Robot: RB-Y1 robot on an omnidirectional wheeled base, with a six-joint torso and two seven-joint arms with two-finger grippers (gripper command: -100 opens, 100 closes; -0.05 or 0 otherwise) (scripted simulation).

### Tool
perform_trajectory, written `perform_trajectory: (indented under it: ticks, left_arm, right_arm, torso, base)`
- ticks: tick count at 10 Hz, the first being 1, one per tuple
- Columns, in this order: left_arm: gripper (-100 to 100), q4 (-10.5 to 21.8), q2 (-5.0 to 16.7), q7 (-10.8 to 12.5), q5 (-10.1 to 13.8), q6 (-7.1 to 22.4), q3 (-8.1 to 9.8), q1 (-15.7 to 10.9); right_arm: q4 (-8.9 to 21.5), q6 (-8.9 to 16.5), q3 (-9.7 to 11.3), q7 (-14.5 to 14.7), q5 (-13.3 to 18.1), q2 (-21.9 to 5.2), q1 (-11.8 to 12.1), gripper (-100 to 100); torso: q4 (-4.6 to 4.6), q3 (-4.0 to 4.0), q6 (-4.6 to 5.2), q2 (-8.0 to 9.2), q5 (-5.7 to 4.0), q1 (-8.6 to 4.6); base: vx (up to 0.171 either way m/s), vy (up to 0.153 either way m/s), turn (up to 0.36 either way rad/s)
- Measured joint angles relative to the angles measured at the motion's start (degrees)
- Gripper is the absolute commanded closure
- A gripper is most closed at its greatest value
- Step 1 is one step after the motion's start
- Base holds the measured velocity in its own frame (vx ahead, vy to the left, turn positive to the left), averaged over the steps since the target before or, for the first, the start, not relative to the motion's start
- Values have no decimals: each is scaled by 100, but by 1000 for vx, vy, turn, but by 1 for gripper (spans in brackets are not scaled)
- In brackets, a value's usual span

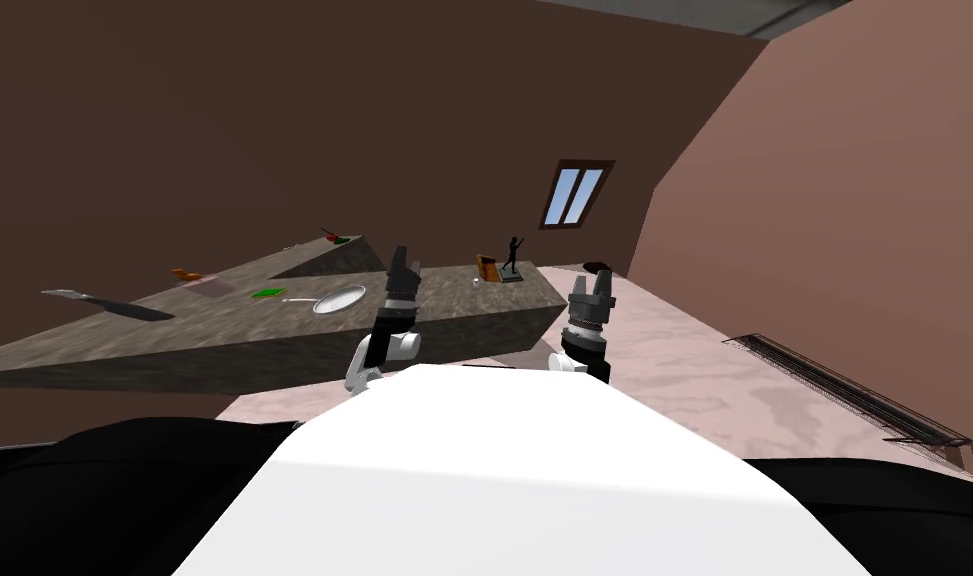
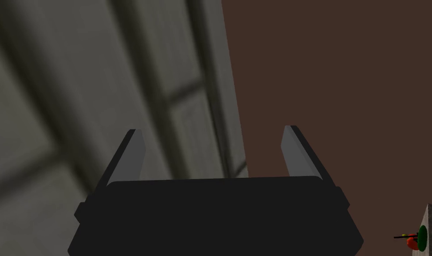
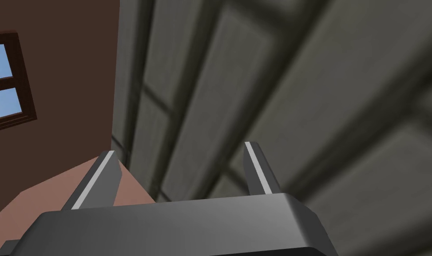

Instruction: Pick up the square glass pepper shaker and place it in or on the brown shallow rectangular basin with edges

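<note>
Our left gripper [image 1: 402, 258] is raised at the centre of the head frame, showing against the grey counter [image 1: 224, 335]. Its two fingers [image 2: 137, 151] stand wide apart with nothing between them. Our right gripper [image 1: 591, 282] is raised just right of centre, against the pink floor [image 1: 694, 370], and its fingers [image 3: 257, 169] are likewise spread and empty.

On the counter's right end, between the two grippers in the frame, a tiny pale object [image 1: 476, 281] lies just beside a brown box-like thing [image 1: 488, 268]. It is too small for us to say whether it is the pepper shaker. A black figurine [image 1: 514, 255] stands just right of the brown thing.

Left of centre we see a pale round pan [image 1: 339, 298] and a green item [image 1: 269, 293], with a knife [image 1: 104, 302] farther left. A window [image 1: 577, 193] sits in the wall at upper right.
</note>
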Motion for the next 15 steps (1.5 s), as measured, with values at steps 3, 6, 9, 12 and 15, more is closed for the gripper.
perform_trajectory:
  ticks: [3,6,9,12,15]
  left_arm:
    - [-100,137,203,-313,-60,567,101,-363]
    - [-100,344,354,-628,-146,1146,206,-668]
    - [-100,624,444,-916,-259,1655,270,-957]
    - [-100,861,492,-1091,-361,2035,299,-1154]
    - [-100,1147,477,-1318,-539,2462,287,-1336]
  right_arm:
    - [0,0,0,0,0,0,0,0]
    - [0,0,0,0,0,0,0,0]
    - [0,0,0,0,0,0,1,0]
    - [0,0,0,0,0,0,1,0]
    - [0,0,0,0,0,0,1,0]
  torso:
    - [0,-1,-1,-1,0,-1]
    - [-1,-2,-1,-3,-1,-4]
    - [-1,-2,-5,-3,-1,-4]
    - [-1,-1,-2,-3,-1,-5]
    - [-1,-3,-3,-4,-2,-8]
  base:
    - [4,-3,-174]
    - [9,-8,-190]
    - [12,-11,-120]
    - [12,-12,-136]
    - [13,-13,-73]
